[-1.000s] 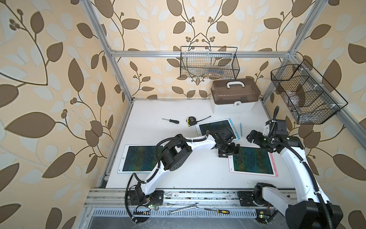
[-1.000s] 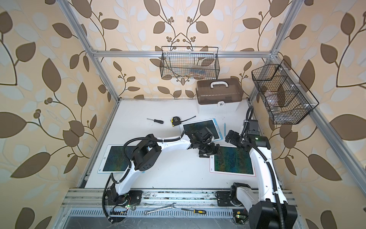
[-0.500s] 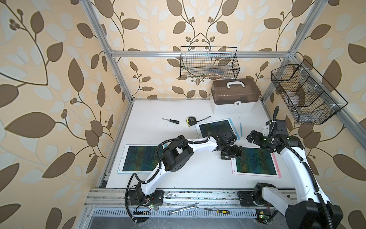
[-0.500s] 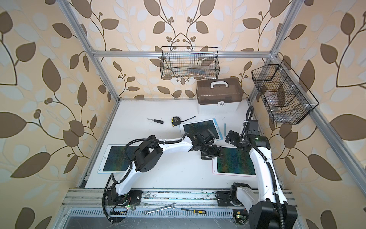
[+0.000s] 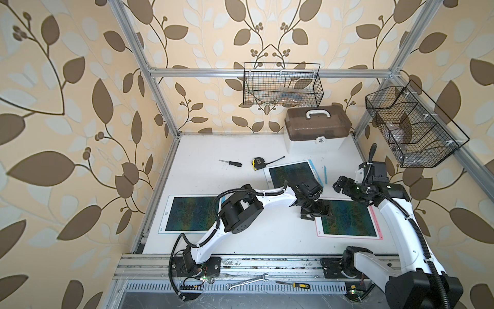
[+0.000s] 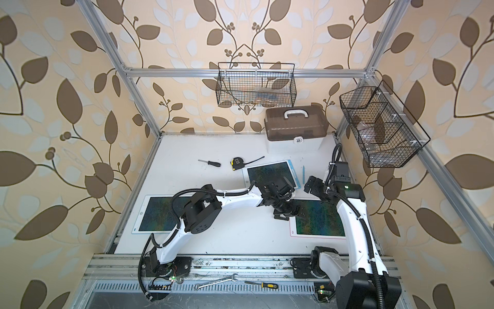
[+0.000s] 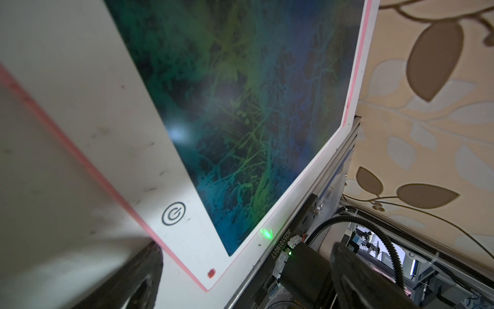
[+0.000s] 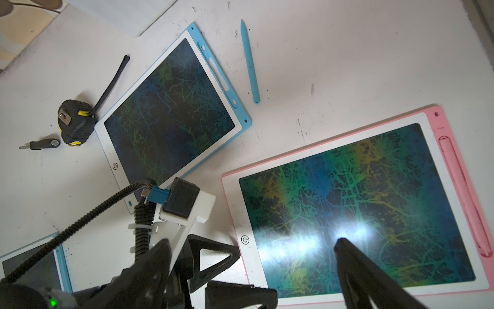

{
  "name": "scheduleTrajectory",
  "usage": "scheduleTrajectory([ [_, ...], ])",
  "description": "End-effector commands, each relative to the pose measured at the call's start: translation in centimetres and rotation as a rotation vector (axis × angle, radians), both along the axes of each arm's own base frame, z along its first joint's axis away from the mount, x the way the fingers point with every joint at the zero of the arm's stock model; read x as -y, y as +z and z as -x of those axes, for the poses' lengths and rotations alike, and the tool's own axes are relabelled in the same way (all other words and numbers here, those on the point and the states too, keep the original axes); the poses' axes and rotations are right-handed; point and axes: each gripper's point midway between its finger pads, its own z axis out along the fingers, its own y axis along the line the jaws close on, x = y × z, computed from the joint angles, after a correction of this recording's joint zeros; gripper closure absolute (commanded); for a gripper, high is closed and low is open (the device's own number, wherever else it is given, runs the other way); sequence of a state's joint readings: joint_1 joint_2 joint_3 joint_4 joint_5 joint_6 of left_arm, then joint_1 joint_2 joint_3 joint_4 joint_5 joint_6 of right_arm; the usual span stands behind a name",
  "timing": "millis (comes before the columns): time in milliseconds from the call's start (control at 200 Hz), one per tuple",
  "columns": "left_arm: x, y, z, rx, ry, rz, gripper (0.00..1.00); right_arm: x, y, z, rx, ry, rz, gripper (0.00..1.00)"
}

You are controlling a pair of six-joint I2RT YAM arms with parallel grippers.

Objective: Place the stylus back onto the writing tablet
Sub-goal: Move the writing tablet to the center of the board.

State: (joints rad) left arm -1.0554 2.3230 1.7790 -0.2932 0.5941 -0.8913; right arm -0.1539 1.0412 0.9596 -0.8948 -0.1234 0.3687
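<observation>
Your stylus (image 8: 250,63) lies flat on the table (image 5: 203,149), just beside the blue tablet's (image 8: 168,107) slotted edge and not touching it. Your right gripper (image 5: 339,184) hangs between the blue tablet and the pink tablet (image 5: 344,218), jaws spread wide and holding nothing. Your left gripper (image 5: 316,213) sits low at the pink tablet's left edge, also spread and empty.

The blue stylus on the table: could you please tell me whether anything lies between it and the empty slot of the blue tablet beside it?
Nothing visible does. The blue stylus lies beside the slotted edge of the blue tablet, with only bare tabletop between it and the empty slot.
</observation>
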Motion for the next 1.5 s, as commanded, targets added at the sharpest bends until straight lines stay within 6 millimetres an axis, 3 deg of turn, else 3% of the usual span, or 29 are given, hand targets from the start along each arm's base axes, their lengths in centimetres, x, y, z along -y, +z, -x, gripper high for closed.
scheduleTrajectory([
  [0,-3.2,-7.3,3.0,-0.092,-0.034,-0.222,0.01,0.4,0.7,0.1,0.007,0.000,0.019,0.05],
  [460,-3.0,-7.1,4.5,-0.109,-0.094,-0.220,0.01,0.5,0.5,0.0,0.013,-0.012,0.022,0.05],
  [685,-4.5,-5.2,3.6,-0.072,-0.098,-0.239,0.01,0.5,0.1,-0.3,0.010,-0.017,0.013,0.05],
  [905,-9.7,-1.6,0.1,-0.030,-0.001,-0.231,0.01,-0.4,-1.0,-0.9,-0.022,0.007,0.009,0.05],
  [1240,-22.6,1.8,-6.5,0.026,0.225,-0.366,0.01,-4.5,-3.0,-4.9,-0.059,0.089,0.023,0.05],
  [1360,-25.1,2.6,-8.5,0.023,0.283,-0.365,0.01,-5.2,-4.0,-6.7,-0.082,0.103,0.022,0.05],
  [1494,-26.4,3.4,-10.1,0.034,0.325,-0.360,0.01,-5.3,-4.4,-8.8,-0.092,0.123,0.058,0.05],
])
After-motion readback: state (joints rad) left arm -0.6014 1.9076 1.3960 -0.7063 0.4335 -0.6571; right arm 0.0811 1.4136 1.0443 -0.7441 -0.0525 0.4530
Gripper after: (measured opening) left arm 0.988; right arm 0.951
